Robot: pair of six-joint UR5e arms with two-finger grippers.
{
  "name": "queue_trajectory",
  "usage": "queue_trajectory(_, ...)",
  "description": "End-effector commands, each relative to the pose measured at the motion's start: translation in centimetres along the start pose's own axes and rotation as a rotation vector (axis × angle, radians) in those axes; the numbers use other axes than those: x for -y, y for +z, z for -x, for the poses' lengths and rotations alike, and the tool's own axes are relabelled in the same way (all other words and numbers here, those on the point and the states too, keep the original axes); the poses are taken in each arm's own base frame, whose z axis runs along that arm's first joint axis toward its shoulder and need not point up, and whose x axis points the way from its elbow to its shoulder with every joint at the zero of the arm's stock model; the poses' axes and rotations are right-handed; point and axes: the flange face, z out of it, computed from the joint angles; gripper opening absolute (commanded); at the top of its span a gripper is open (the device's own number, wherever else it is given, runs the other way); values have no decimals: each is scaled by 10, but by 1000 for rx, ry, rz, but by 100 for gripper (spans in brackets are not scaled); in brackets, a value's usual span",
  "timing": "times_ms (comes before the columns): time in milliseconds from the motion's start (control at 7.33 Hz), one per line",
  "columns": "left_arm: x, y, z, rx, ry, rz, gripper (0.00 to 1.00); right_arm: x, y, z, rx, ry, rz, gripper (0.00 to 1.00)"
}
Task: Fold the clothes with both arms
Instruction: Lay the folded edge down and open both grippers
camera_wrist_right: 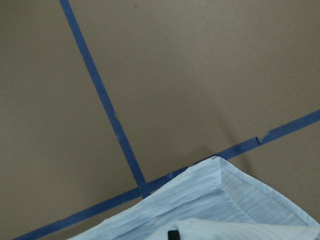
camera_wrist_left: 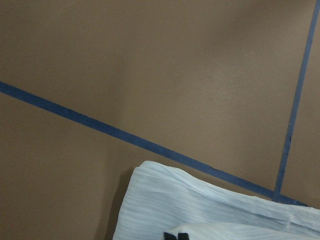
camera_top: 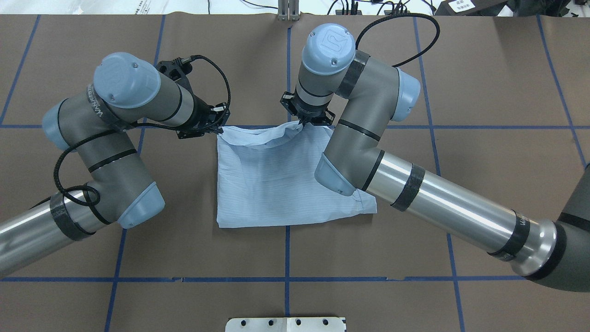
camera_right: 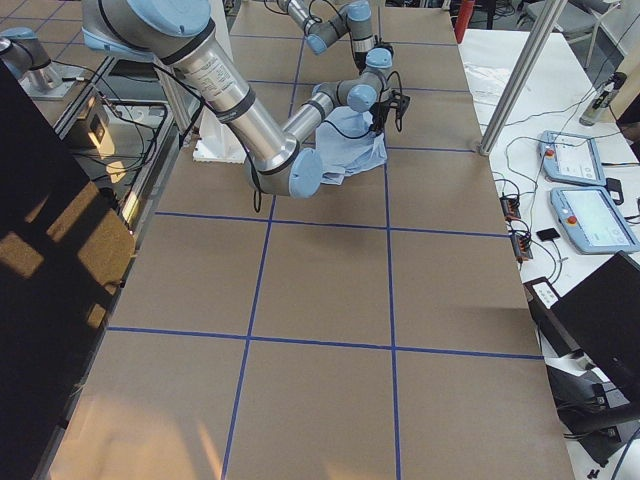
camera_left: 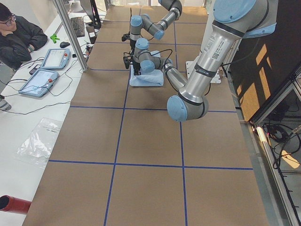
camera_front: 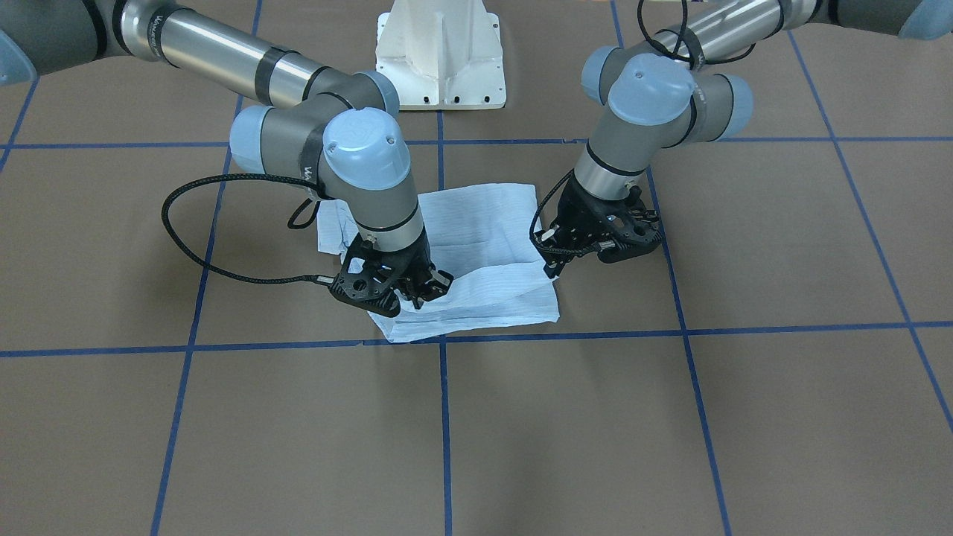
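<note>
The light blue striped shirt (camera_top: 272, 184) lies folded into a rough square in the middle of the brown table. Its far edge (camera_top: 272, 136) is raised and rumpled between the two grippers. My left gripper (camera_top: 218, 123) is shut on the shirt's far left corner. My right gripper (camera_top: 304, 121) is shut on the far edge near the right corner, pulling the cloth up into a peak. In the front-facing view the left gripper (camera_front: 555, 262) and the right gripper (camera_front: 423, 295) pinch the shirt (camera_front: 476, 223). Both wrist views show cloth (camera_wrist_left: 210, 215) (camera_wrist_right: 225, 205) at the black fingertips.
The white pedestal base (camera_front: 441, 52) stands behind the shirt on the robot's side. Blue tape lines (camera_top: 287, 249) divide the table into squares. A seated person (camera_left: 16, 35) and teach pendants (camera_left: 40, 80) are on a side table beyond the far edge.
</note>
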Motion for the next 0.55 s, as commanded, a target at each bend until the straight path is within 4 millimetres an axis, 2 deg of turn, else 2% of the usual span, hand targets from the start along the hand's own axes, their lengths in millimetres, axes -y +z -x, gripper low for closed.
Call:
queue_trajectory(0,2,-2,-1,0,4,-3,100,7,-7,2,35,-4,-5,100)
queue_trajectory(136,17,-10,3,-2,-8,-21,100,14,-20,10,60,-4,-9,100)
queue_trajectory(409,42,-26,12,1,40,-11,100,19,-25,12,70,-7,-14,100)
